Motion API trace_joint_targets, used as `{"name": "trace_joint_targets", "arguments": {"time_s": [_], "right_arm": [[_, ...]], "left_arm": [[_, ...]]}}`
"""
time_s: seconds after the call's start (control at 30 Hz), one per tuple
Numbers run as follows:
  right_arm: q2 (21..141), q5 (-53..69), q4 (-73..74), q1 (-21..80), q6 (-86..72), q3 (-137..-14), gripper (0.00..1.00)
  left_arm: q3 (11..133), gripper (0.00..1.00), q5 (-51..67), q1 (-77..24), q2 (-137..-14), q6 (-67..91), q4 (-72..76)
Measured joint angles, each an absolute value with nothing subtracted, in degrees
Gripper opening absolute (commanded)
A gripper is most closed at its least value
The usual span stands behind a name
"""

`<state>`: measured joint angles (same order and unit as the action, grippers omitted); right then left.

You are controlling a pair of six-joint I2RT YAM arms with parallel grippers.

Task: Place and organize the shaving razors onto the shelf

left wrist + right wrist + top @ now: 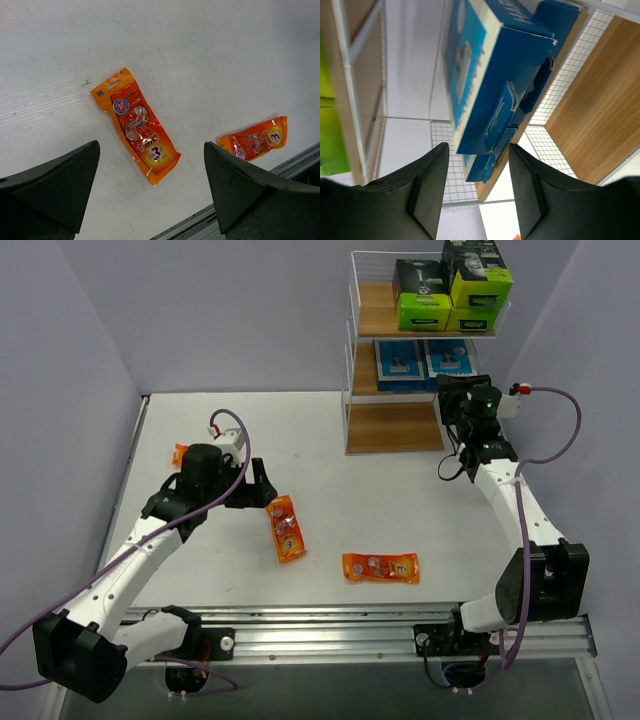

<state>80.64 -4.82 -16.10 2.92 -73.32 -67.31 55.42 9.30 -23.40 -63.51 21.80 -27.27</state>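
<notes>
Left wrist: your left claw (150, 147) hangs wide open and empty, with the orange packet (137, 127) slanted directly beneath; square to its narrow width before dropping. Your right claw (477, 150), parted and empty, faces blue boxes (485, 75) on the shelf (590, 100) just ahead.

Orange packets (287, 528): 3. One lies ahead of the gap betw. the left gripper's (262, 487) jaws. A 2nd (256, 140) is beyond the jaw on the right of the wrist view. The 3rd (181, 452) is behind that gripper, partly hidden.

Blue packs (490, 75): 3. All are straight ahead of the right gripper's (452, 390) jaws, close together.

Black/lime boxes (424, 308): at least 3, exact no. unclear, up past the same jaws.

Shelf (395, 427): 1, w/ 3 wooden boards.
</notes>
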Motion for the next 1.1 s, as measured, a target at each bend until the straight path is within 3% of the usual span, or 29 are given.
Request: {"name": "trace_joint_targets", "arguments": {"time_s": [0.23,0.53,1.1], "right_arm": [[83.85,-3.53,-17.37,2.92,-73.49,-67.96,0.42],[84.58,-3.36,-19.88,2.90,-74.00,-68.88,0.31],[87.68,-2.48,-21.06,1.41,-74.41,-70.94,0.29]], "left_arm": [[55.42,0.94,9.72,-23.27,-63.59,21.80,-27.29],[55.44,0.94,9.91,-23.09,-63.92,21.80,-27.29],[55.44,0.94,10.35,-22.76,-64.58,21.80,-27.31]]}}
